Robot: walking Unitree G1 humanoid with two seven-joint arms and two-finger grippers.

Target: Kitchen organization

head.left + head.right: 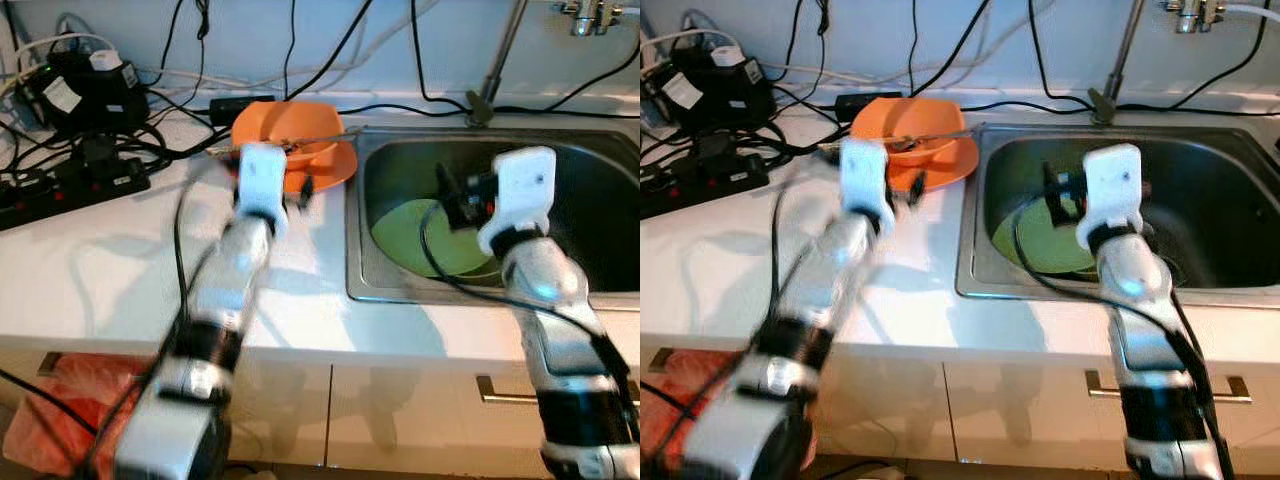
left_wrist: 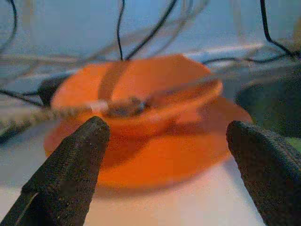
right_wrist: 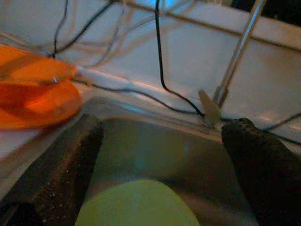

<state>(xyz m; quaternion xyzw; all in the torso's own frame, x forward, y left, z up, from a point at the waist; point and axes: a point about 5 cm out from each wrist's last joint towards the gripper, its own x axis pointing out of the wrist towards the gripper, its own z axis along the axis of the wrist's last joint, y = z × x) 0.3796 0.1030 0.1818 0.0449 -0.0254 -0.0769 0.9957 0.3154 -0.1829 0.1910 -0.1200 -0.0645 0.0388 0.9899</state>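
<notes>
From the head views, a white countertop (image 1: 120,270) runs along a pale wall, with a steel sink (image 1: 590,290) sunk into it and a tangle of black cables and a power strip (image 1: 60,185) at the back. An orange bowl (image 1: 300,135) sits on an orange plate (image 1: 335,170), a spoon (image 1: 315,137) laid across the bowl; the left gripper (image 1: 300,190) reaches just short of them. The right gripper (image 1: 450,195) hangs over a smooth green plate (image 1: 420,235) in the basin.

Left wrist view: rough black fingers (image 2: 70,165) spread wide, bowl and plate straight ahead between them.

Right wrist view: fingers (image 3: 263,165) wide apart, green plate below them, the faucet stem (image 3: 240,52) beyond.
</notes>
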